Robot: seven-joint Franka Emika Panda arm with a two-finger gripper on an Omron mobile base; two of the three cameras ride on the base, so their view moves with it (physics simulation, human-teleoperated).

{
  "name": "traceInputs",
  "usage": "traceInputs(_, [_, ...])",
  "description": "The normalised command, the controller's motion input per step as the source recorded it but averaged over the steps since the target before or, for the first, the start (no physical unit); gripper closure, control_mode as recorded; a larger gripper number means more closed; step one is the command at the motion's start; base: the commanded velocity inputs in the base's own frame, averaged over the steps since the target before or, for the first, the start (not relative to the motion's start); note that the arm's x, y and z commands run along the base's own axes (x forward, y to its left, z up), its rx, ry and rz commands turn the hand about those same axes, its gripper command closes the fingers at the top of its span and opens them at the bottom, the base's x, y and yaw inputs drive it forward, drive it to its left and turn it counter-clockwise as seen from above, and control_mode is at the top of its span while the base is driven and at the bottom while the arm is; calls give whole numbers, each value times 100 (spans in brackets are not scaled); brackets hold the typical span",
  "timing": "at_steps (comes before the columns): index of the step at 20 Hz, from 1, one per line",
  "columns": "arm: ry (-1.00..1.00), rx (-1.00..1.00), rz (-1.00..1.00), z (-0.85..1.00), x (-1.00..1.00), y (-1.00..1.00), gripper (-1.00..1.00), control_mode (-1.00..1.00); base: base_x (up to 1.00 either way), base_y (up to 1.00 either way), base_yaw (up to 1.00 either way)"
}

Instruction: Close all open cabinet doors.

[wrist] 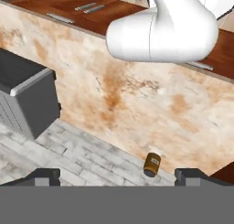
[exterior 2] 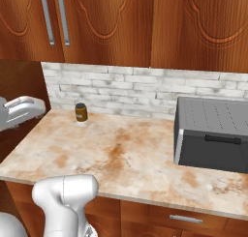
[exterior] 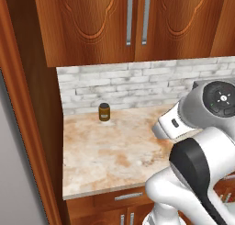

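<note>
Hanging with its jaws wide apart and empty, the gripper (wrist: pixel 116 176) looks down at the counter's (wrist: pixel 137 99) back edge, while the cabinet doors (exterior: pixel 137 24), handles upright, sit above it.

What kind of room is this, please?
Apparently a kitchen: wooden wall cabinet doors hang above a marble-patterned counter with a white brick backsplash, a small jar and a grey bread-box-like appliance.

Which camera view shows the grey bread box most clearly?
The right base view: the grey bread box appears almost whole on the counter, lid closed. The hand view catches one corner of it. In the left base view the arm covers that side.
</note>
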Motion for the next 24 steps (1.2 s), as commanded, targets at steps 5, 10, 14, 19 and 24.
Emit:
traceInputs(5, [3,19,-9,-7,-21,-36,-100,-100,0,0,0])
traceInputs(10, [0,0,0,0,0,0,-100,-100,0,0,0])
traceInputs(14, [0,0,0,-2,0,0,-100,-100,0,0,0])
traceInputs(19, [0,1,0,-2,0,0,-100,-100,0,0,0])
traceInputs(24, [0,0,0,0,0,0,-100,-100,0,0,0])
